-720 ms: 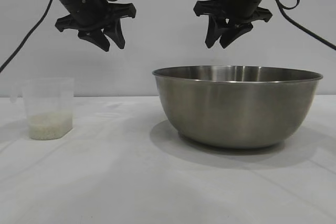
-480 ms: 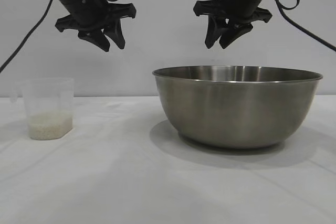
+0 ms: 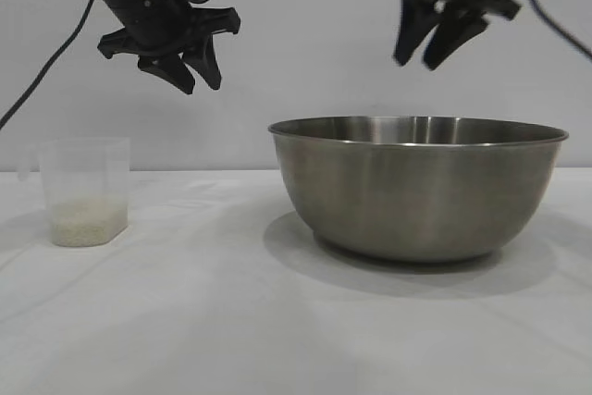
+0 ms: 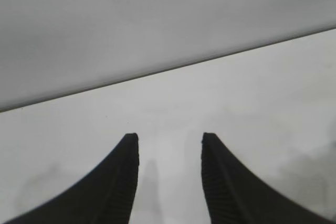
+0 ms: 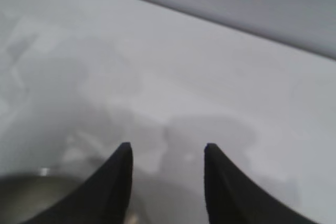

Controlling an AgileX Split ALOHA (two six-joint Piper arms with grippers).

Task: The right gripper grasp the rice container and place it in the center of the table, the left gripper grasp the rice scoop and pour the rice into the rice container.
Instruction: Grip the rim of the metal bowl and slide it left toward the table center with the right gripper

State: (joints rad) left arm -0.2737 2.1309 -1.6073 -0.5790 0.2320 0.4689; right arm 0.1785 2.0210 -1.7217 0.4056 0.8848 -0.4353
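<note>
Left tool (image 3: 192,69) held spread and empty above the rice scoop (image 3: 83,190), right tool (image 3: 433,46) spread and empty above the rice container (image 3: 418,190), both vessels set on the desk (image 3: 231,321).

Your right gripper (image 3: 431,51) has lifted and swung toward the right since the earlier pictures, so it now hangs higher above the rice container (image 3: 418,190), over the bowl's right half rather than its middle. Its fingers point down with a gap between them, holding nothing.
</note>
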